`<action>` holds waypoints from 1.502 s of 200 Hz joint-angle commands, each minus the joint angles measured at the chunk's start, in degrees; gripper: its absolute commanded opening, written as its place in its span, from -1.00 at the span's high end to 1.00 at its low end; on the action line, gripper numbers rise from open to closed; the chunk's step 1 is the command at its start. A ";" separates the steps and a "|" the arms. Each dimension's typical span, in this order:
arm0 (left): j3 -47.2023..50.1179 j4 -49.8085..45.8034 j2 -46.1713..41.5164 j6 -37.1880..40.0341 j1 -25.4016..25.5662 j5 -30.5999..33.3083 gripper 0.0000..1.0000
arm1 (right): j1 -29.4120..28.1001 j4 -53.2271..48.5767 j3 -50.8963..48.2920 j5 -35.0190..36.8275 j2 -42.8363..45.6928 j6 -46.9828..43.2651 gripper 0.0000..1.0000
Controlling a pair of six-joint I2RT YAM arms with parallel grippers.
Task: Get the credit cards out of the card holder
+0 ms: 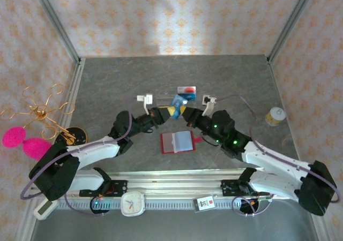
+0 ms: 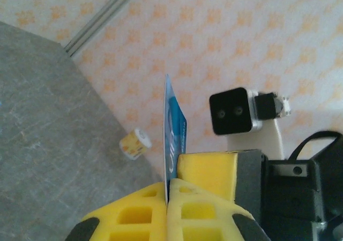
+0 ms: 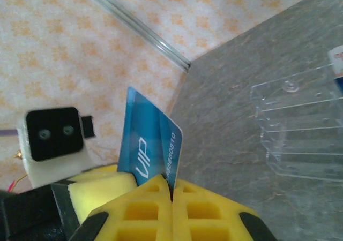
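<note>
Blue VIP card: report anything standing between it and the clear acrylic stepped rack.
Nothing visible does. The blue VIP card, pinched by both the left gripper and right gripper, is held in the air; only grey tabletop separates it from the clear acrylic stepped rack.

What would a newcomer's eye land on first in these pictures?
The left gripper and right gripper meet mid-table, both pinching one blue card. Below them in the overhead view, the red wallet lies open. At the far left, bright pink fluff sits beside a gold wire ornament.
</note>
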State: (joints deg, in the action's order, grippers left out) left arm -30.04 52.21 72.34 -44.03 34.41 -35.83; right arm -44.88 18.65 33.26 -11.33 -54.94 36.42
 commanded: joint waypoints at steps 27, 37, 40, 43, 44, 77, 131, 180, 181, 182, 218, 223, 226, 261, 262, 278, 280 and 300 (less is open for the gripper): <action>-24.04 -48.57 2.61 39.17 -1.98 -3.69 1.00 | 9.93 -18.64 -1.36 -1.28 9.52 -5.35 0.90; -28.54 -55.52 4.46 46.89 -1.98 -1.99 1.00 | 11.25 -19.21 -1.88 -1.59 10.79 -5.23 0.90; -30.08 -57.29 4.94 49.03 -1.98 -1.70 1.00 | 11.55 -19.37 -2.07 -1.63 11.10 -5.07 0.90; -31.34 -59.00 5.59 51.11 -2.06 -1.62 1.00 | 11.89 -19.57 -2.09 -1.64 11.28 -4.94 0.90; -31.72 -59.56 5.78 51.92 -2.06 -1.61 1.00 | 11.99 -19.64 -2.16 -1.61 11.36 -4.91 0.90; -41.08 -72.56 11.61 73.72 -2.07 -2.50 1.00 | 15.01 -21.55 -3.00 -3.30 11.81 -3.98 0.94; -58.58 -86.93 25.98 87.76 -2.92 1.43 1.00 | 18.08 -22.52 -1.94 -4.30 9.39 -4.49 0.95; -64.11 -84.44 33.84 91.36 -4.64 -0.86 1.00 | 23.18 -21.96 0.21 -6.29 5.00 -6.09 0.96; -64.19 -84.36 33.97 91.38 -4.67 -0.88 1.00 | 23.31 -21.93 0.26 -6.31 4.87 -6.10 0.96; -64.23 -84.32 34.12 91.44 -4.69 -0.85 1.00 | 23.46 -21.92 0.29 -6.45 4.77 -6.14 0.96; -67.89 -83.62 39.51 93.87 -5.30 -1.45 1.00 | 26.47 -21.25 1.94 -7.79 1.52 -7.17 0.96; -68.33 -83.62 40.07 94.20 -5.43 -1.74 1.00 | 26.80 -21.21 2.25 -7.86 1.07 -7.32 0.96; -68.51 -83.64 40.37 94.30 -5.48 -1.81 1.00 | 26.90 -21.20 2.33 -7.91 0.80 -7.35 0.96; -68.93 -82.66 42.72 95.62 -5.58 -2.86 1.00 | 27.57 -20.59 3.47 -7.71 -1.28 -7.94 0.97; -68.97 -82.68 42.80 95.62 -5.63 -2.89 1.00 | 27.61 -20.59 3.56 -7.68 -1.34 -7.99 0.97; -69.38 -82.63 43.93 95.74 -5.62 -2.52 1.00 | 27.77 -20.52 4.06 -7.47 -2.09 -8.12 0.97; -69.37 -82.53 44.05 95.72 -5.64 -2.43 1.00 | 27.80 -20.51 4.08 -7.47 -2.14 -8.21 0.97; -69.14 -80.98 44.47 95.00 -5.84 -2.51 1.00 | 27.78 -20.41 4.56 -7.55 -2.69 -8.42 0.97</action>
State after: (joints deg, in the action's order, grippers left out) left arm -97.69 -30.61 115.98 49.67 29.45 -37.06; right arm -17.50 -3.44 35.31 -18.48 -57.30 29.30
